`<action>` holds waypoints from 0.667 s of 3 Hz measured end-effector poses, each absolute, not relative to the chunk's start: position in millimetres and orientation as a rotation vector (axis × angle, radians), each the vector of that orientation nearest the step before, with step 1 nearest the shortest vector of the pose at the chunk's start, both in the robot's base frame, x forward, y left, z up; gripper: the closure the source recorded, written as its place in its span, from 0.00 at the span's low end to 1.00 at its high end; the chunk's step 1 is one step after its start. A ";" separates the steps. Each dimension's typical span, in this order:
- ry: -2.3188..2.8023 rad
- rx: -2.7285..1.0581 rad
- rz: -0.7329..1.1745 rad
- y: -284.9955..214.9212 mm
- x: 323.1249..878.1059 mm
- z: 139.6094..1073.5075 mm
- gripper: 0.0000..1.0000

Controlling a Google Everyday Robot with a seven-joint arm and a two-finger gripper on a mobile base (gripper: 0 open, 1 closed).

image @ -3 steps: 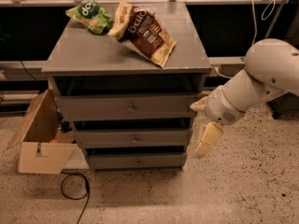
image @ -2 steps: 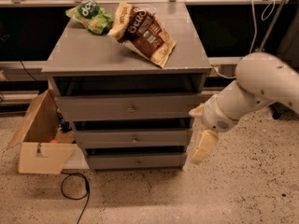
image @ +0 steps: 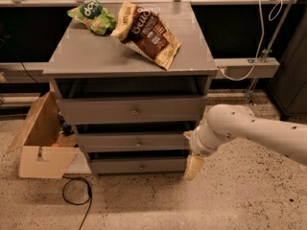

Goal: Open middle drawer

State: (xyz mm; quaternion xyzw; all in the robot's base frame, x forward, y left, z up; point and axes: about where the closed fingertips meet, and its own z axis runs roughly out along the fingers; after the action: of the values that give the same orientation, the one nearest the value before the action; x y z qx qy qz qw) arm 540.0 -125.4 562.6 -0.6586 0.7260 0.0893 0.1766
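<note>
Presently: middle drawer (image: 110, 142), grey, one round knob (image: 138, 143). Gripper (image: 194, 167) hangs low beside front corner of cabinet (image: 96, 56), apart from knob; claw is open.

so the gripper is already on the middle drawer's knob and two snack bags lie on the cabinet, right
No. The gripper is not on the knob of the middle drawer: it hangs apart from it, off the right end of the bottom drawer, as the camera view shows. Two snack bags, the green bag and the brown bag, do lie on the cabinet.
</note>
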 end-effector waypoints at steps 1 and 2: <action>1.982 -1.855 0.160 -103.3 583.8 518.6 0.00; 1.983 -1.856 0.161 -103.2 583.4 518.6 0.00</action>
State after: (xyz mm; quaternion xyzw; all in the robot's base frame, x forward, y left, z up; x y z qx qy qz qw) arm 583.4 -103.2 518.6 -0.6670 0.7128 0.0579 0.2091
